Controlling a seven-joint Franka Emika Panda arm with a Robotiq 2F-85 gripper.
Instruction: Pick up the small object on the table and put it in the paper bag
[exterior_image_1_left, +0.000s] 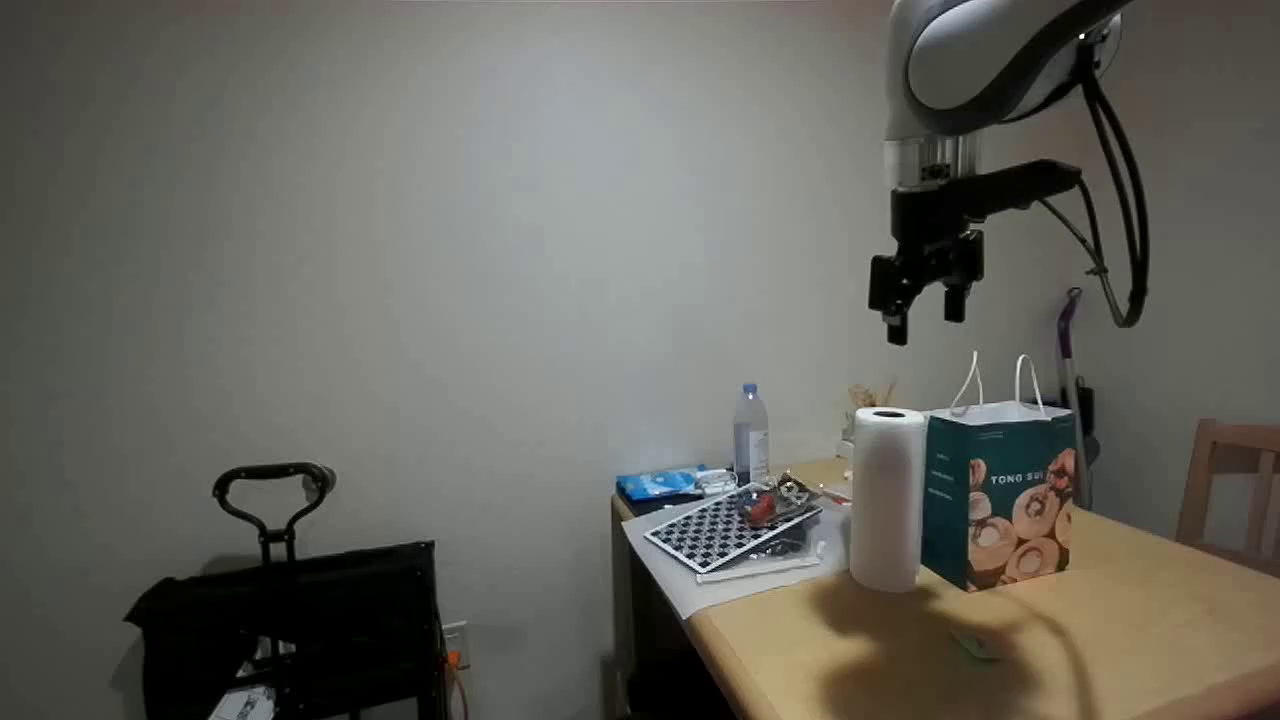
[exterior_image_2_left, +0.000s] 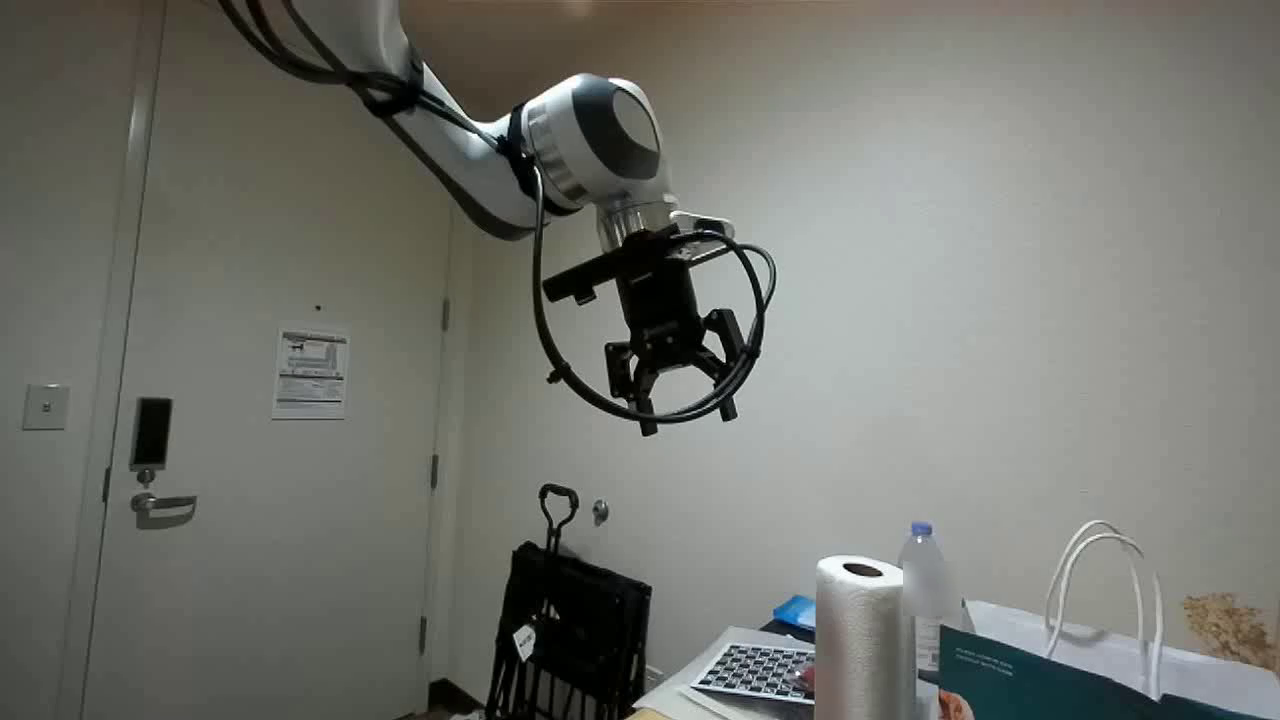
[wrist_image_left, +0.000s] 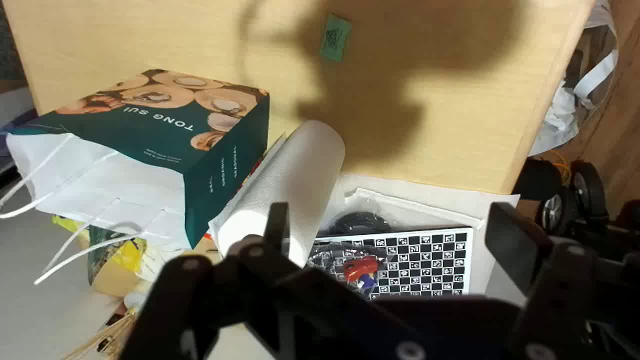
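The small object is a flat green packet (wrist_image_left: 335, 38) with dark print, lying on the wooden table in the wrist view. It also shows in an exterior view (exterior_image_1_left: 973, 645), in the arm's shadow. The teal-blue paper bag (exterior_image_1_left: 1000, 505) stands upright with white handles raised. It shows in part in an exterior view (exterior_image_2_left: 1060, 685), and in the wrist view (wrist_image_left: 170, 117) its open top faces the camera. My gripper (exterior_image_1_left: 926, 323) is open and empty, high above the table. It also hangs open in an exterior view (exterior_image_2_left: 688, 418), and its fingers are wide apart in the wrist view (wrist_image_left: 392, 232).
A white paper roll (exterior_image_1_left: 887, 500) stands upright right beside the bag. Behind it lie a checkered board (exterior_image_1_left: 725, 530) with a red item in clear plastic (wrist_image_left: 361, 270), and a blue packet (exterior_image_1_left: 660, 484). A clear bottle (exterior_image_1_left: 751, 435) stands farther back. The table edge (exterior_image_1_left: 715, 650) is near.
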